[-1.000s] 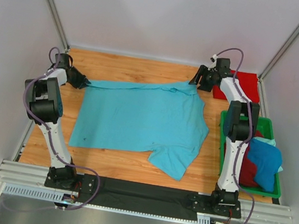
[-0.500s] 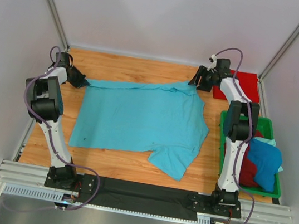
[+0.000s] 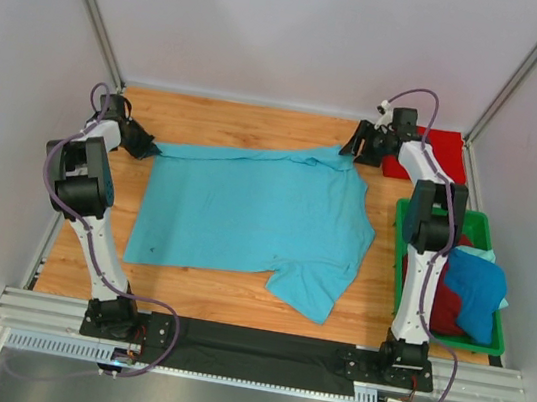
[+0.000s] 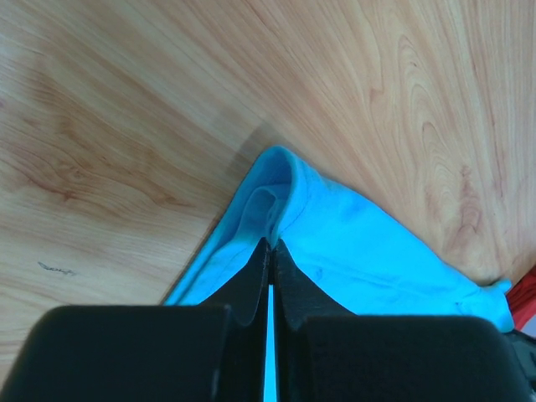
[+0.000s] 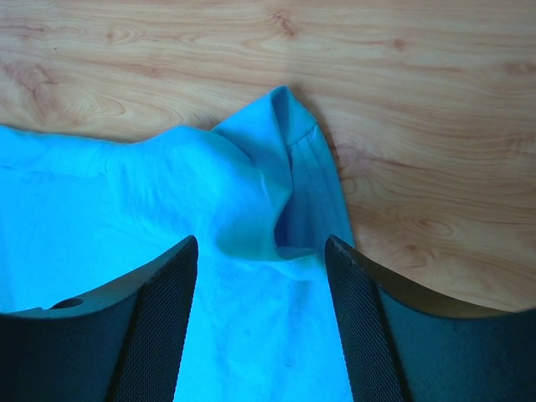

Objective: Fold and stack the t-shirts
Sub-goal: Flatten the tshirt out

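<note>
Right gripper [image 5: 261, 251] is drifting slightly rightward, jaws spread over the turquoise t-shirt [image 3: 256, 214]; left gripper [image 4: 270, 247] is pinching its far-left corner. Folding is just beginning: a red t-shirt [image 3: 430, 146] is lying at the counter's far-right corner, others [image 3: 475, 291] waiting in the tray [image 3: 450, 340].

Spread flat across the table [image 3: 240, 121]: light turquoise t-shirt [image 3: 256, 214]. Folded at the far right corner: bright red t-shirt [image 3: 437, 145]. Heaped in the green tray [image 3: 450, 341]: dark red t-shirt [image 3: 445, 303], deeper blue t-shirt [image 3: 478, 288].
</note>
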You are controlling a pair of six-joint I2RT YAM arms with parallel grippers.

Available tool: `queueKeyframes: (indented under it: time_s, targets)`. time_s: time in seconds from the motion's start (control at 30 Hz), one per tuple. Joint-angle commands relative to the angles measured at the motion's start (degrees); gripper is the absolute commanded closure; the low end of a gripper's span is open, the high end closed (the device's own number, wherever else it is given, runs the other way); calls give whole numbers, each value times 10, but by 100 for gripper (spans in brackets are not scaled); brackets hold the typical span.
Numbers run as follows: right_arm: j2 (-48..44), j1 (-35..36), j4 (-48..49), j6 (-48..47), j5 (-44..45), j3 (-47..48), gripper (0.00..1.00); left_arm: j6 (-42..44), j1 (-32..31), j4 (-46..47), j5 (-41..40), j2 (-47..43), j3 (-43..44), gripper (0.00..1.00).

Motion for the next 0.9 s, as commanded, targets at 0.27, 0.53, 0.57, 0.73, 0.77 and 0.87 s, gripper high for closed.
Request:
queueKeyframes:
  time_s: [0.27, 0.53, 0.57, 0.73, 0.77, 0.87]
  targets:
    - [20, 1, 51, 31, -18, 35, 44, 11, -3, -2, 13, -38, -13, 100]
    - [13, 0, 21, 7, 21, 52, 40, 11, -4, -3, 16, -44, -15, 100]
    - [17, 0, 18, 8, 17, 57, 41, 11, -3, -3, 16, -44, -16, 100]
    - [38, 11, 3, 17, 0, 86, 46, 9, -4, -3, 16, -47, -16, 100]
    - [39, 13, 3, 18, 0, 86, 47, 9, -3, -3, 16, -48, -16, 100]
    - [49, 16, 3, 31, -5, 94, 53, 9, -4, -4, 16, -49, -16, 100]
